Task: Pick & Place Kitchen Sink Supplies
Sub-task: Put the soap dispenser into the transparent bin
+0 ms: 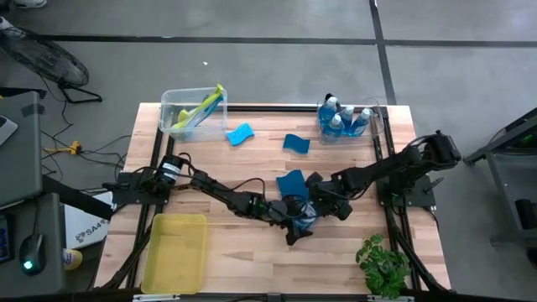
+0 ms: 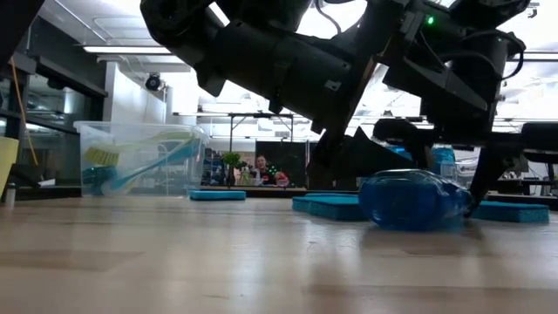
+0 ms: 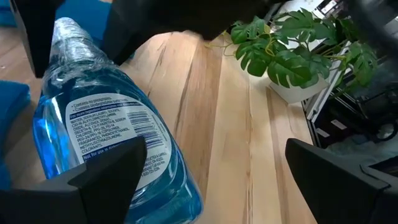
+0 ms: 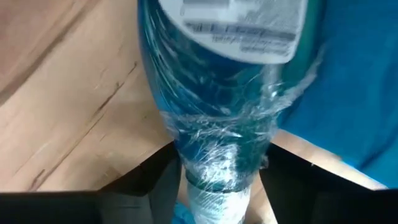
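A clear bottle of blue dish soap (image 1: 304, 220) lies on its side on the table (image 1: 226, 252) near the middle, also seen in the low view (image 2: 414, 201). My right gripper (image 4: 219, 177) comes from the right and is closing on its capped end. My left gripper (image 3: 214, 144) comes from the left and is open at the bottle's base end. The labelled body (image 3: 112, 124) lies under one of its fingers. Two flat blue sponges (image 1: 290, 180) (image 1: 239, 133) (image 1: 295, 143) lie farther back, and a third right by the bottle. My right gripper is closing on the bottle's neck (image 4: 217, 163), just below the white cap, with its two fingers (image 4: 155, 183). The fingers lie across the bottle, which rests on its side on the table. My left gripper: one finger (image 3: 106, 171) overlaps the label, but I cannot tell whether it touches.
A clear bin with yellow-green brushes (image 1: 195, 111) stands at the far left. A clear bin of more soap bottles (image 1: 344, 119) stands at the far right. A yellow tray (image 1: 174, 252) sits near left and a potted plant (image 1: 384, 262) near right.
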